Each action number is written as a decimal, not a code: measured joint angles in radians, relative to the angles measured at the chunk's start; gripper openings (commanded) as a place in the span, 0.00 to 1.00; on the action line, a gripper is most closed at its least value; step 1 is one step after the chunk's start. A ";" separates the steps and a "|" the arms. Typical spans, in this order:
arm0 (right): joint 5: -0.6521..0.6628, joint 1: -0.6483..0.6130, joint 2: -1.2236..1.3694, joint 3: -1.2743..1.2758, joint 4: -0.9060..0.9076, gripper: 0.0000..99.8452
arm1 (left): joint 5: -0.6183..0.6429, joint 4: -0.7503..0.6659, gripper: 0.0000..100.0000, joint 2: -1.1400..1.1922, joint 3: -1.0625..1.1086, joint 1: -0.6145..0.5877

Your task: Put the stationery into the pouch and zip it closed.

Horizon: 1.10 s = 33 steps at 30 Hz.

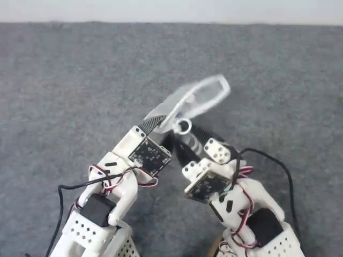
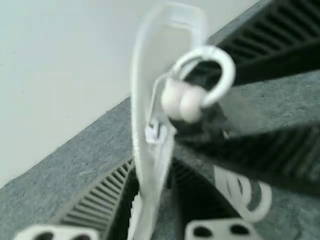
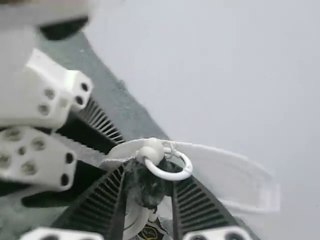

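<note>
Over the grey table (image 1: 64, 80), the left claw (image 1: 156, 124) is closing on and the right claw (image 1: 185, 136) clenches the clear pouch (image 1: 202, 95) jutting beyond them.

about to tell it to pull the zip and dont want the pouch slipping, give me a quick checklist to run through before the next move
1. The left gripper holds the pouch: not yet, still closing on its edge.
2. The right gripper is on the zip pull: ok, shut at the bead, beside the ring.
3. The pouch is off the table: ok, held up between the two arms.
4. The stationery is inside: cannot tell.
5. The zip is fully closed: cannot tell, the track is too blurred.
</note>
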 measured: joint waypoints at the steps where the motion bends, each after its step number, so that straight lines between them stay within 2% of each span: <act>1: -0.021 0.008 0.000 0.009 -0.028 0.01 | 0.000 0.000 0.01 0.000 0.000 0.000; 8: -0.095 0.046 0.002 0.012 -0.100 0.01 | 0.002 -0.005 0.01 -0.005 -0.002 -0.052; 17: -0.118 0.061 0.009 0.031 -0.166 0.01 | 0.002 -0.008 0.01 -0.012 0.009 -0.054; 24: -0.222 0.152 0.222 0.029 -0.308 0.01 | -0.006 -0.012 0.01 -0.012 0.015 -0.054; 33: -0.321 0.213 0.425 -0.074 -0.328 0.01 | -0.006 -0.014 0.01 -0.012 0.018 -0.055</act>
